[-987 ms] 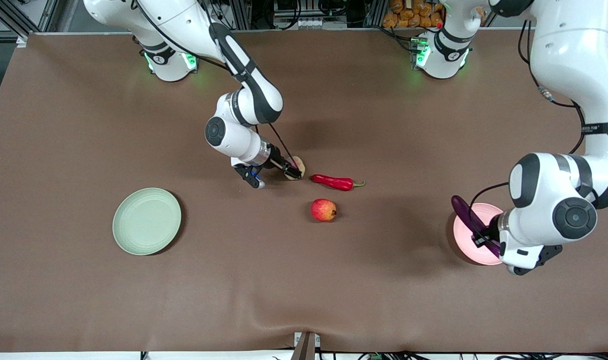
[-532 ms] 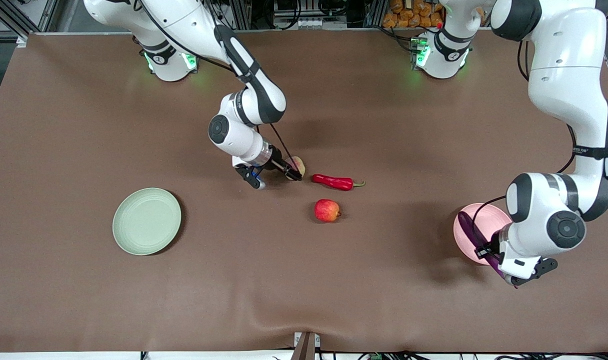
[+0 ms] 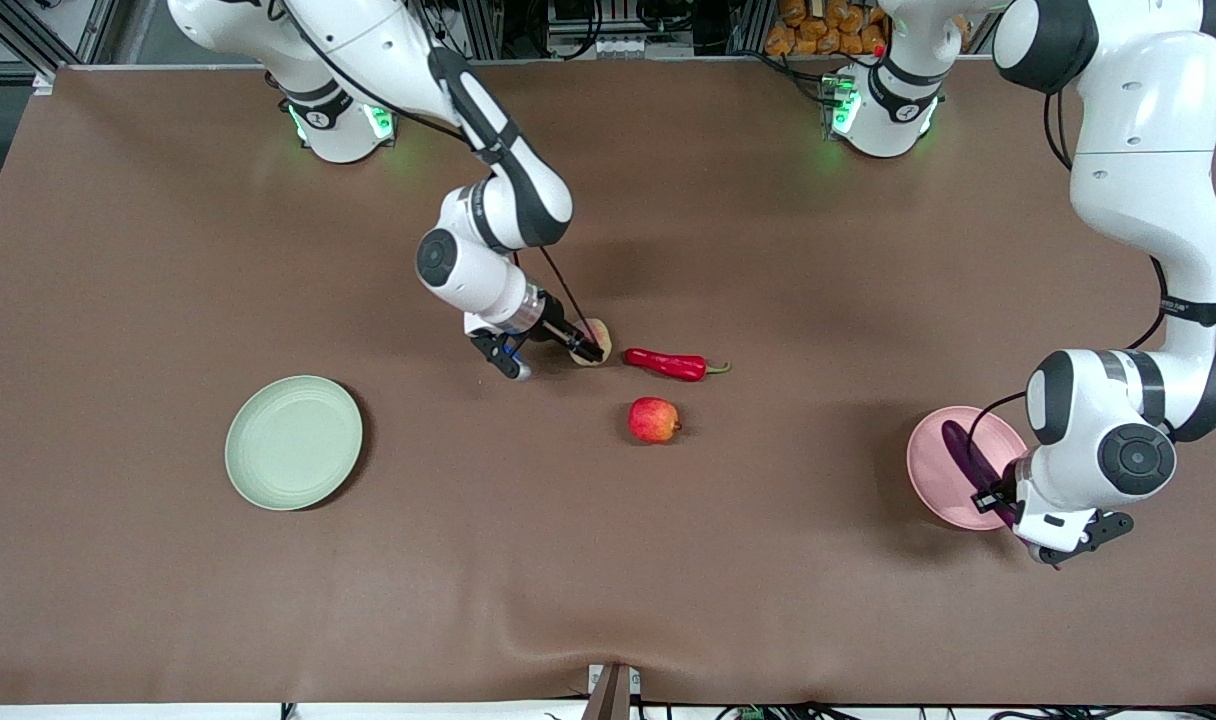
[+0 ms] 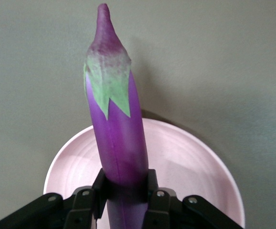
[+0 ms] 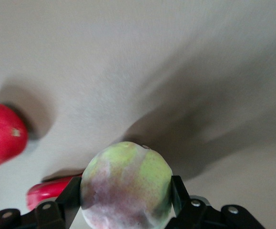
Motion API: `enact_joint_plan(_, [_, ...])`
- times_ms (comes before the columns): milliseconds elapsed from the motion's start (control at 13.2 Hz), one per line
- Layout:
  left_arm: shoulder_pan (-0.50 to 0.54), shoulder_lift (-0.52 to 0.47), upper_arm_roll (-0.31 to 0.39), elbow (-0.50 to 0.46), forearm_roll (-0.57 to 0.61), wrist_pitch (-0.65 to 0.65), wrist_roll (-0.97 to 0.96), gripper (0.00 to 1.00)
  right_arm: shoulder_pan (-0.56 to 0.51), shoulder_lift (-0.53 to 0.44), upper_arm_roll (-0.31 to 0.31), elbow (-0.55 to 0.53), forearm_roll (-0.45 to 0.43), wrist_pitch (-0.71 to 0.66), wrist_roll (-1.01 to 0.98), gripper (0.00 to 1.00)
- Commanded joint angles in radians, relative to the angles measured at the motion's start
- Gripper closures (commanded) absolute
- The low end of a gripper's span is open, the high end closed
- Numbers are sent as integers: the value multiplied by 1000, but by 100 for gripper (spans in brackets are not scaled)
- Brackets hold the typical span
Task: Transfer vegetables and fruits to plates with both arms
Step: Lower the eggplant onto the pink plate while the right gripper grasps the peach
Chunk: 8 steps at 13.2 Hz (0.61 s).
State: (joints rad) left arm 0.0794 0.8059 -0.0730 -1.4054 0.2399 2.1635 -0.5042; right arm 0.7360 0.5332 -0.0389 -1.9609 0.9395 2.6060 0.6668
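Observation:
My left gripper is shut on the purple eggplant and holds it just over the pink plate. In the left wrist view the eggplant sits between the fingers, stem end pointing past the plate's rim. My right gripper is shut on the peach close to the table. The right wrist view shows the peach between the fingers. The red chili lies beside it. The apple lies nearer the camera. The green plate holds nothing.
The brown table cover has a raised wrinkle near its front edge. The right wrist view also shows the apple and the chili close by the peach.
My left arm has carried the eggplant from over the pink plate's rim to over its middle, and lower. My right gripper has stayed at the peach.

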Motion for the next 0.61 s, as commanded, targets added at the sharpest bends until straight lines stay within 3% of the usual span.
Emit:
enact_joint_plan(0, [22, -39, -10, -50, 26, 15, 30, 72, -159, -123, -7, -13, -11, -235, -54, 46])
enact_joint_plan(76, [22, -39, -10, -50, 24, 15, 30, 48, -208, -146, -28, -10, -49, -307, -90, 46])
enact_joint_plan(152, [20, -40, -10, -50, 24, 15, 30, 4, -257, -160, -48, 5, -108, -399, -119, 46])
enact_joint_plan(380, [16, -115, -19, -47, 24, 4, 29, 0, -438, -151, -67, 185, -281, -697, -203, 47])
enact_joint_plan(532, [10, -178, -51, -44, 16, -55, 27, 0, -528, -121, -67, 290, -367, -811, -326, 47])
